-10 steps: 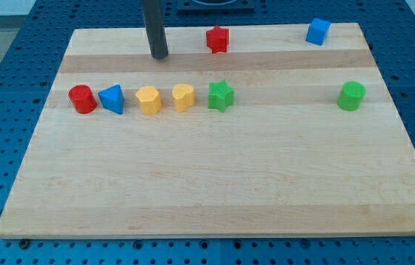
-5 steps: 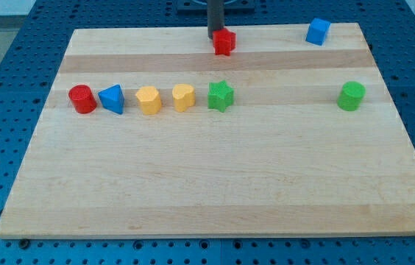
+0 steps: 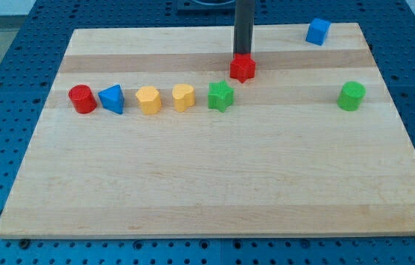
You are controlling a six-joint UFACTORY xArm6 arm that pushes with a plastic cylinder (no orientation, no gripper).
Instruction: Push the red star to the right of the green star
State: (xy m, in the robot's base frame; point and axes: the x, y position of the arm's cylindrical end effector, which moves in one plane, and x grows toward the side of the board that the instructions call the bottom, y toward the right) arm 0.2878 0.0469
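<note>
Wooden board (image 3: pixel 215 184) on a blue pegboard table. Below my tip and toward the view's left sits the green star (image 3: pixel 221 96), last in a row of blocks. Just under my tip lies the red star (image 3: pixel 243 68), touching it. My tip (image 3: pixel 243 57) has nothing to open or close; the rod stands upright, so pushing toward the view's bottom should bring red beside green's right.
</note>
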